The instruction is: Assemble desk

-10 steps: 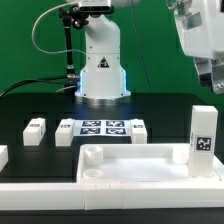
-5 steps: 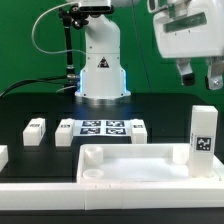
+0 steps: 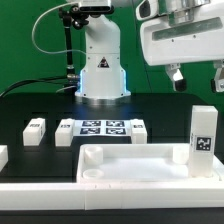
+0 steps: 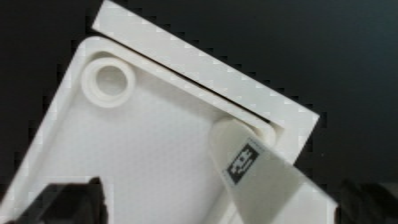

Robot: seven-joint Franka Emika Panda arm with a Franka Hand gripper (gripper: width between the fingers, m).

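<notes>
The white desk tabletop panel [image 3: 130, 160] lies flat at the front of the table, with a raised rim and a round corner socket [image 4: 111, 78]. One square tagged leg [image 3: 203, 132] stands upright in its corner at the exterior view's right; it also shows in the wrist view [image 4: 267, 185]. Loose legs lie behind the panel: two at the left [image 3: 35, 130] [image 3: 66, 131] and one near the middle [image 3: 139, 129]. My gripper [image 3: 198, 80] hangs high above the upright leg, open and empty. Its dark fingertips [image 4: 63, 205] frame the leg in the wrist view.
The marker board [image 3: 103, 128] lies between the loose legs, in front of the robot base [image 3: 100, 75]. A long white border rail [image 3: 100, 190] runs along the front edge and another runs beside the panel [image 4: 214, 70]. Another white piece sits at the far left [image 3: 2, 157].
My gripper has moved toward the exterior view's left and slightly lower, coming more fully into view above the upright leg. The parts on the table have not moved.
</notes>
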